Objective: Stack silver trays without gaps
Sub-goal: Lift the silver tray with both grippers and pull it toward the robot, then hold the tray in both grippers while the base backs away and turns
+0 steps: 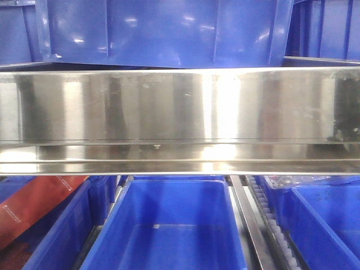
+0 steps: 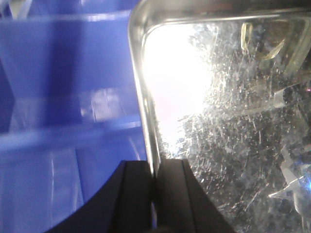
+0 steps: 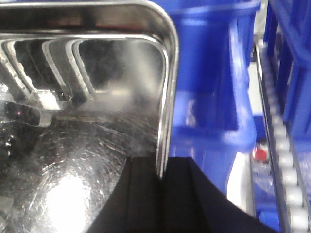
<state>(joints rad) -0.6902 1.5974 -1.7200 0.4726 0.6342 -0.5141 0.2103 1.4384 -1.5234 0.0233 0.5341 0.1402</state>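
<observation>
A silver tray with a scratched mirror floor fills the right of the left wrist view. My left gripper is shut on its left rim, one black finger outside and one inside. The same tray fills the left of the right wrist view, where my right gripper is shut on its right rim. Both arms hold it above blue bins. In the front view a wide shiny steel band crosses the whole frame. I cannot tell whether it is this tray's side or a shelf part.
Blue plastic bins stand below the band, another bin above it. A red packet lies in the left bin. A roller track runs at the right of the right wrist view, a red-capped item beside it.
</observation>
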